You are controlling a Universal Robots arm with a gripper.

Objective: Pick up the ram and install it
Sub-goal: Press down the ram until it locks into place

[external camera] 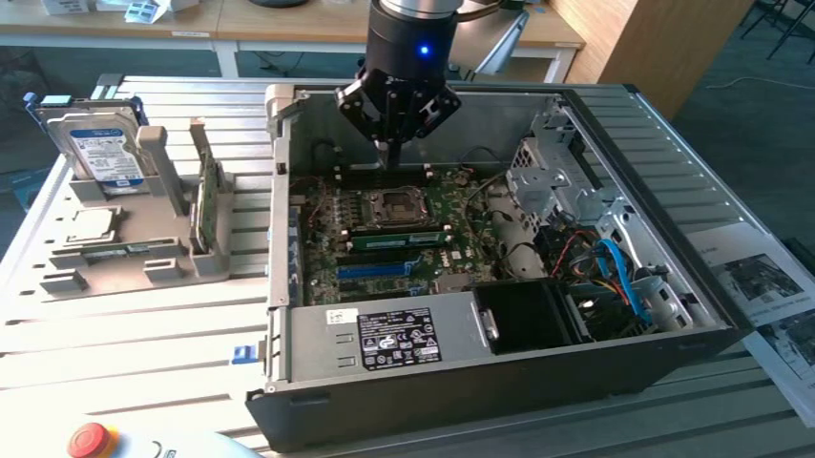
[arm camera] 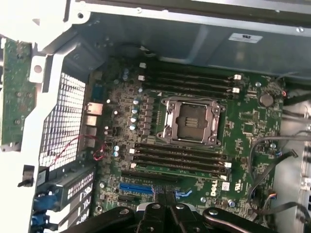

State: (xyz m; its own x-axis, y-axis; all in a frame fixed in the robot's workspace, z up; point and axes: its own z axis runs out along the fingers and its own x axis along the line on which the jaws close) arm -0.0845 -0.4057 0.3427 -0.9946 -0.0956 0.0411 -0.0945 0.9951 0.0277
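In the case (external camera: 421,405), the ram (external camera: 401,239) is sitting along 1 slot just on the near side of the CPU socket (external camera: 386,205), apparently already in place. Past the socket, the gripper (external camera: 389,157) is hanging over the board's far slots with its fingers pinched together, gripping nothing. Judging by this, the install step is finishing or being checked. Any seating push is going to need those closed tips centred over the ram's top edge, going straight down.

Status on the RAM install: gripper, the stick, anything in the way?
Gripper shut, empty, above the motherboard inside the PC case. One RAM stick seated beside the CPU socket. Nothing blocking.
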